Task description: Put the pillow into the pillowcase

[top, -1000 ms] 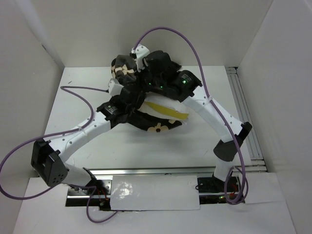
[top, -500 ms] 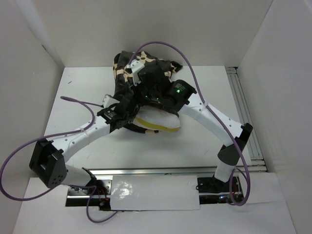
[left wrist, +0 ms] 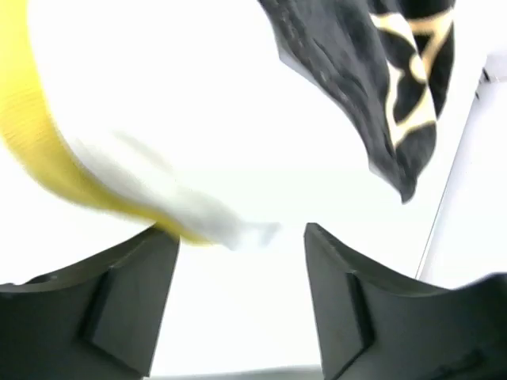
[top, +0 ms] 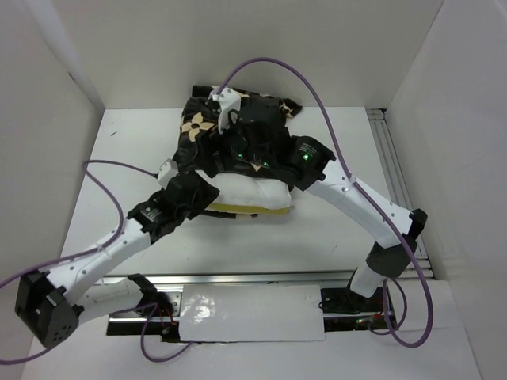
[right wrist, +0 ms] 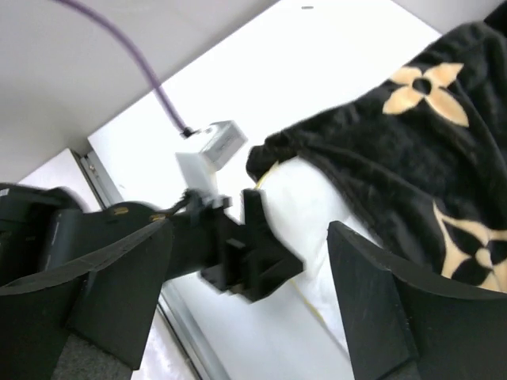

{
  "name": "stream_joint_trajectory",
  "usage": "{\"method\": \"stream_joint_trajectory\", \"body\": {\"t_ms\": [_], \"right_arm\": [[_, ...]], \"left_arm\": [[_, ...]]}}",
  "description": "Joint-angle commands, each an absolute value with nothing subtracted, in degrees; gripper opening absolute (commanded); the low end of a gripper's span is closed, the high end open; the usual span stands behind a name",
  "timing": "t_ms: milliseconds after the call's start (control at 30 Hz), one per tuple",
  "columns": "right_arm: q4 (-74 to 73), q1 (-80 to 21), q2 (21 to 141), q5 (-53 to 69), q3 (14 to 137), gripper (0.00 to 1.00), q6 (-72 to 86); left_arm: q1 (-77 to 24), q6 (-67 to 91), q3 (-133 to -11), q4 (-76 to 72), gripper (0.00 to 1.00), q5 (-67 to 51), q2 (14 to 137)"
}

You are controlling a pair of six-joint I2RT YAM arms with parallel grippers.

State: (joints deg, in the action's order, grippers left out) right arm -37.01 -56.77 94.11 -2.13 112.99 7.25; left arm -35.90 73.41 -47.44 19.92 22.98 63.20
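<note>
On the white table [top: 317, 229], plush pillowcase [top: 196, 127] drapes the puffy pillow [top: 247, 192]; we see left gripper [left wrist: 239, 231] and right gripper [right wrist: 249, 231] spread, gripping nothing.

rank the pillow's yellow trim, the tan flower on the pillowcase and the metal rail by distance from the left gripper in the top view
From the left gripper:
1. yellow trim: right beside it, on the near edge of the pillow.
2. tan flower: farther back, on the pillowcase.
3. metal rail: far off, along the right edge of the table.
</note>
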Motion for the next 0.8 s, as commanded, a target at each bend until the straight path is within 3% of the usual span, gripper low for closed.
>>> {"method": "stream_joint_trajectory", "body": {"t_ms": [0, 133, 267, 567, 767], "right_arm": [[-31.03, -56.16, 92.81, -0.09, 110.93, 0.86, 8.00], [-27.69, -54.06, 91.06, -1.84, 106.09, 0.97, 8.53], [-26.46, -48.71, 91.05, -2.37, 101.61, 1.00, 8.53], [-22.86, -32.97, 101.58, -2.20, 96.95, 1.00, 10.46], [-18.11, -22.24, 114.05, 6.48, 99.31, 1.00, 12.13]], "left_arm": [[-36.30, 69.70, -45.54, 24.24, 0.78, 22.85, 54.16], [-36.30, 62.10, -41.58, 26.02, 1.00, 22.33, 44.95], [-35.60, 39.19, -40.00, 18.11, 1.00, 8.59, 42.53], [-30.60, 37.79, -47.29, 21.28, 1.00, 3.00, 59.14], [-26.29, 36.74, -44.92, 16.79, 0.99, -3.69, 62.57]]}}
